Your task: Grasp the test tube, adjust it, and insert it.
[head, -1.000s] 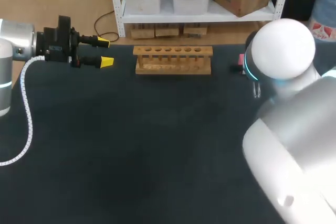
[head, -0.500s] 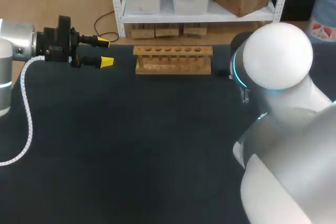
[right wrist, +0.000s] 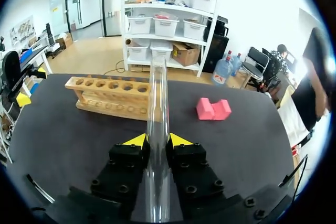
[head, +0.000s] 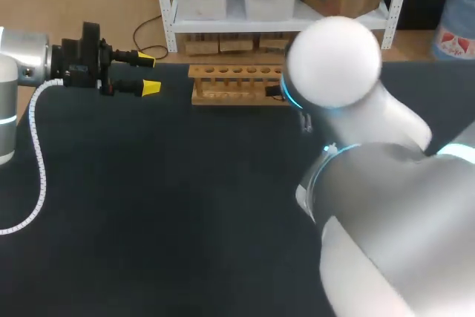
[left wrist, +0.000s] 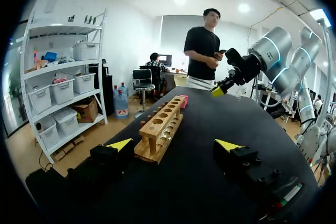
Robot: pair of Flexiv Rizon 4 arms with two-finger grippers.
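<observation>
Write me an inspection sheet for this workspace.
Surface: dark table, flat.
Job's things: test tube lying along the fingers of the right gripper; wooden rack, visible holes empty.
Clutter: pink block beside the rack.
Grippers: right gripper shut on the test tube; left gripper open, empty.
Cables: white coiled hose hanging behind the left gripper.
Surroundings: shelving with bins and boxes, water jugs, a person standing near the table.

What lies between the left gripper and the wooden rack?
Only bare table lies between the left gripper and the rack, as the head and left wrist views show.
</observation>
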